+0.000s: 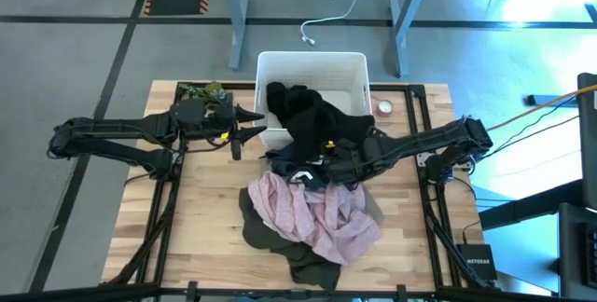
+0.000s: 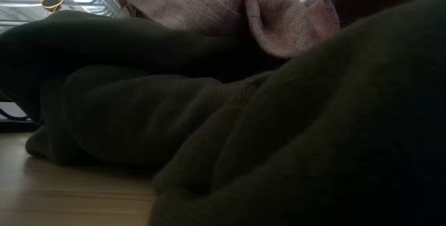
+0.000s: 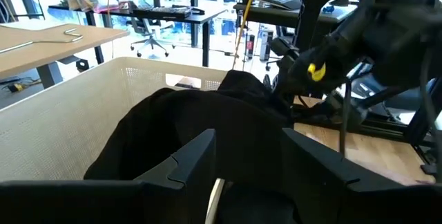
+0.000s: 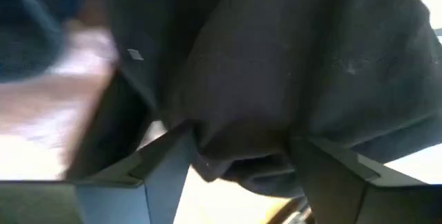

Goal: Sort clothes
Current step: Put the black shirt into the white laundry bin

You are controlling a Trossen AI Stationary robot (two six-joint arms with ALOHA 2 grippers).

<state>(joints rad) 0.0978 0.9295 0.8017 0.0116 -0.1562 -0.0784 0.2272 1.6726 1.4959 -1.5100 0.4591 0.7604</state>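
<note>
A black garment (image 1: 312, 116) lies draped over the near rim of the white bin (image 1: 350, 64), part inside and part trailing onto the table. My right gripper (image 1: 322, 157) is at its near end, opening around it. My left gripper (image 1: 244, 130) is open and empty at the bin's near left corner, with the black garment (image 3: 207, 127) just ahead of it. A pale pink garment (image 1: 312, 213) lies on a dark olive garment (image 1: 303, 255) on the table; both fill the low view, the pink garment (image 2: 230, 10) above the olive garment (image 2: 209, 128). My right gripper has a thick bunch of the black garment's near end (image 4: 242, 151) between its two opening fingers (image 4: 166, 169); how many layers I cannot tell. It comes steeply down from the table's right. The cloth runs from the gripper up over the bin's near rim.
A small green plant (image 1: 201, 92) stands at the far left beside the bin. A small red and white round thing (image 1: 384, 108) lies right of the bin. Bare wood shows at the near left (image 1: 187, 218) and near right of the table.
</note>
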